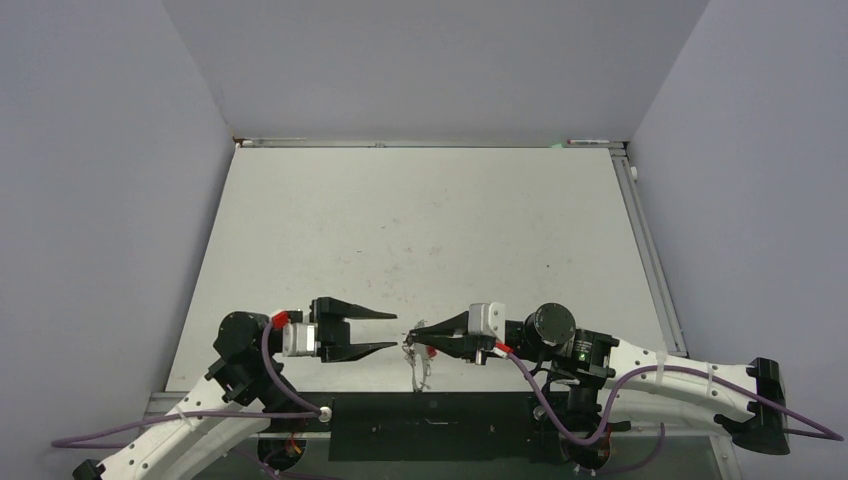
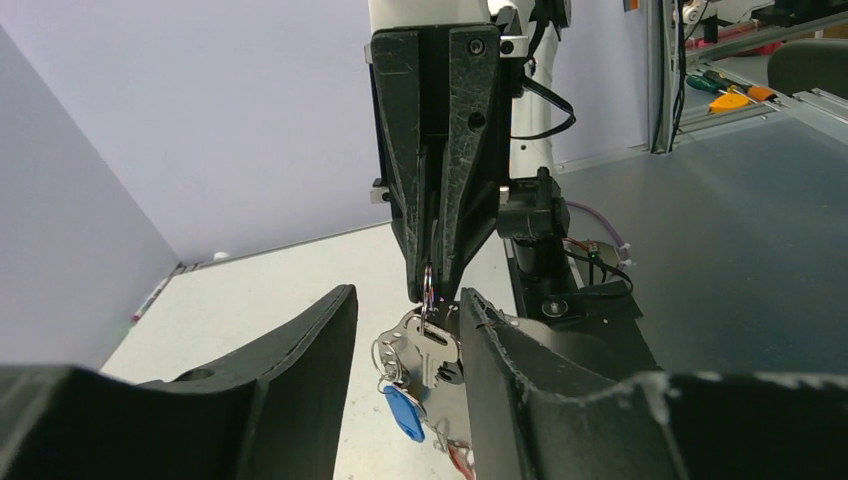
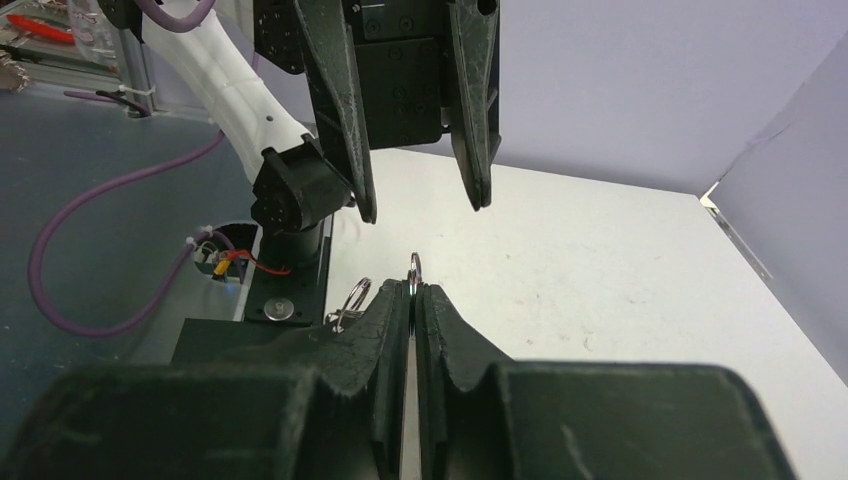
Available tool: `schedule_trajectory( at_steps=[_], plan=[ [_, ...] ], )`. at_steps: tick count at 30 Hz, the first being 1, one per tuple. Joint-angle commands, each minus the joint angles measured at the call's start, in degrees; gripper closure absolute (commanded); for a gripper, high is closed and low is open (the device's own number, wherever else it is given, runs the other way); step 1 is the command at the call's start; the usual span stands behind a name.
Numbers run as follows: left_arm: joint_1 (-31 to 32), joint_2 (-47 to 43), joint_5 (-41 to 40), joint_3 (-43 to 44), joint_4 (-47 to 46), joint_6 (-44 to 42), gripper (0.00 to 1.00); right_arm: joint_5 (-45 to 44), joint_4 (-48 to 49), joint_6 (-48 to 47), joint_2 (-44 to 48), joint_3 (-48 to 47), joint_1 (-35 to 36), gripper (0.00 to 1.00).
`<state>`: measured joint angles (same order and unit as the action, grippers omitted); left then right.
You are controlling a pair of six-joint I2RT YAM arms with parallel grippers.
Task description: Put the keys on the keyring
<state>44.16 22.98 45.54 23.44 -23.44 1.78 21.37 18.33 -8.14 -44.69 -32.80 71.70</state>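
The left hand (image 2: 405,300) fills the bottom of its own wrist view, its two dark fingers spread wide and holding nothing. Between them, just beyond the tips, hangs the little cluster of metal. From the opposite side the right hand (image 2: 432,288) comes in point first, clenched tight on the small loop at the top of the keys (image 2: 432,348), so the silvery pieces dangle from its tips, clear of the bench (image 1: 420,230). Beside them a thin wire circle, which I take for the keyring (image 3: 357,297), hangs to one side. A blue tag (image 2: 405,411) and a red tag (image 2: 461,460) hang lower down.

From above, the two hands face each other tip to tip near the front edge, close together but apart, with the bunch at the right one's tips.

As for progress, everything dangles in one clump, and I cannot tell whether the keys are already threaded onto the ring or only hang against it. My guess is that the joining is unfinished. The spread hand looks placed to take hold of the ring, though it touches nothing yet.
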Motion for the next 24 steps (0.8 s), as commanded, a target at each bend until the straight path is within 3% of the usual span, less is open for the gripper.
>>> schedule_trajectory(
  at_steps=[1, 5, 24],
  plan=[
    [0.4, 1.2, 2.4, 1.9, -1.6, 0.9, 0.63, 1.2, 3.8, -0.1, 0.7, -3.2, 0.1, 0.95],
    [0.4, 1.5, 2.2, 1.9, -1.6, 0.9, 0.70, 1.3, 4.0, -0.1, 0.7, -3.1, 0.1, 0.95],
    [2.0, 3.6, 0.8, 2.2, 0.2, -0.5, 0.77, 1.7, 7.0, 0.9, 0.6, -1.9, 0.1, 0.95]
  ],
)
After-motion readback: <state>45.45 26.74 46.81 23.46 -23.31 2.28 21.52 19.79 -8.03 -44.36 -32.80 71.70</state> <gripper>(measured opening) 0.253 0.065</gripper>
